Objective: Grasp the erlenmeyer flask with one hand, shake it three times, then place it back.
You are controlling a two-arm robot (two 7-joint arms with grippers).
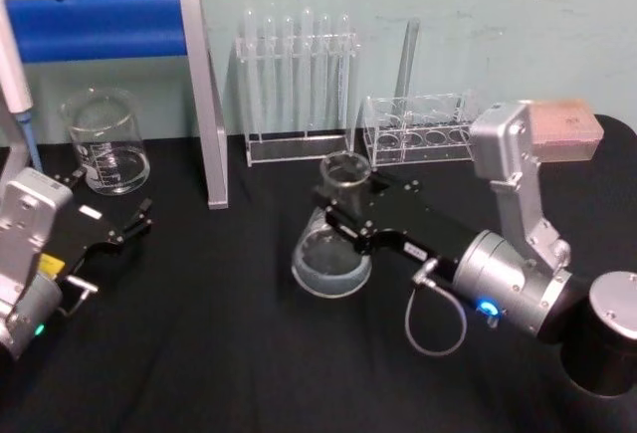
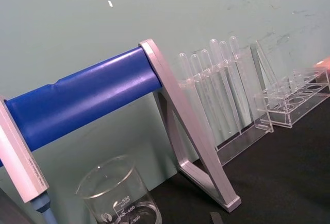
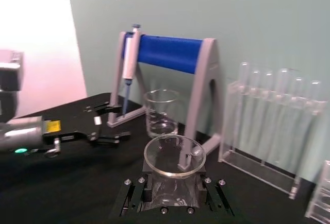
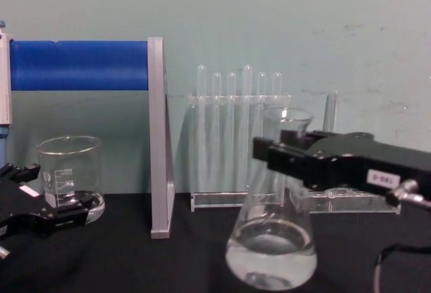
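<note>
Neck of the erlenmeyer flask (image 4: 271, 239) sits between my fingers (image 4: 269, 151). My right gripper (image 4: 286, 155) is clenched on it just under the flared rim, at the middle of the black surface (image 1: 199, 353). I cannot tell whether the wide base touches the cloth or hangs just above it.

The flask's long axis runs from base to mouth close to vertical. The mouth points up and the cone hangs below my fingers. From the head view it seems to lean a little, the mouth tipped away from me.

For the shake, I judge the clamp should be firm enough that the smooth glass cannot slide. The flare above my fingers is the only stop. The strokes should be short and side to side with the mouth up, since there seems to be some clear liquid low in the cone.

The test tube rack (image 1: 296, 85) stands behind, so I would swing across rather than toward it. The grey stand with the blue bar (image 1: 100, 25) and the beaker (image 1: 105, 144) are well apart to the left. My left gripper (image 1: 134, 222) rests there idle, fingers spread.
</note>
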